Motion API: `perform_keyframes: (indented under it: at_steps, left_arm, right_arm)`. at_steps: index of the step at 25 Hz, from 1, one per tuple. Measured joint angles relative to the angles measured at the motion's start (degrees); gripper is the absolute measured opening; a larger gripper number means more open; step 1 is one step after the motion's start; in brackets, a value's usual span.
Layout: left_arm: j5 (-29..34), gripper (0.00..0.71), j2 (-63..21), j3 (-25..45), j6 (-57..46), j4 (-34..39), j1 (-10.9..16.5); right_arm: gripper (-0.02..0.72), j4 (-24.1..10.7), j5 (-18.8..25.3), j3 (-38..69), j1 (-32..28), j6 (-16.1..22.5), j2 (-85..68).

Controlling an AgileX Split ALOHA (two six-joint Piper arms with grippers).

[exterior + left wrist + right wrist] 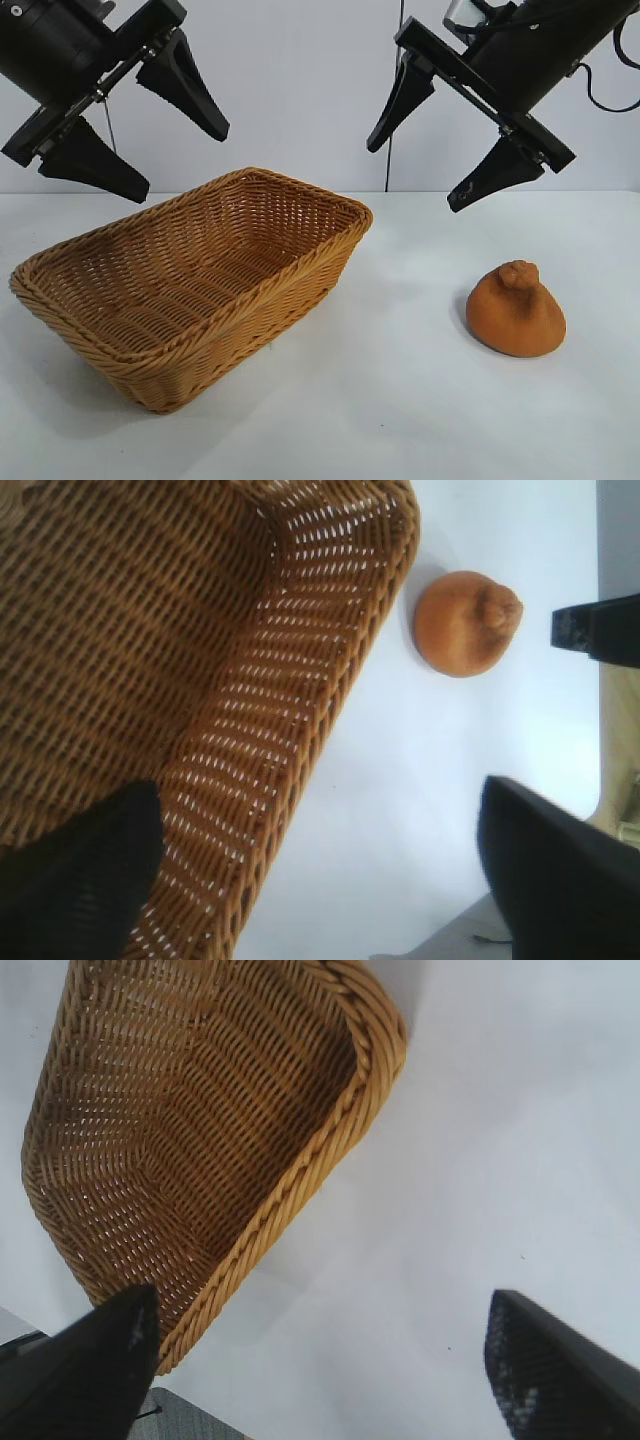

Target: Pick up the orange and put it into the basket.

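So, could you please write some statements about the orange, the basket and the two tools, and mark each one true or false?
1. The orange lies inside the basket. False: it sits on the table, apart from the basket.
2. Both tools are open. True: the left tool and the right tool have their fingers spread.
3. The right tool holds the orange. False: it hangs above the table, holding nothing.
4. The basket is empty. True.
5. The orange is nearer the right tool than the left. True.
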Motion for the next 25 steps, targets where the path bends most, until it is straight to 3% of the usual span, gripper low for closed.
perform_keyframes:
  at_steps: [25]
  left_arm:
    - [-0.95,0.610,0.00,0.00,0.11,0.13,0.00]
  right_arm:
    - [0.607,0.00,0.00,0.00,0.00,-0.18,0.00]
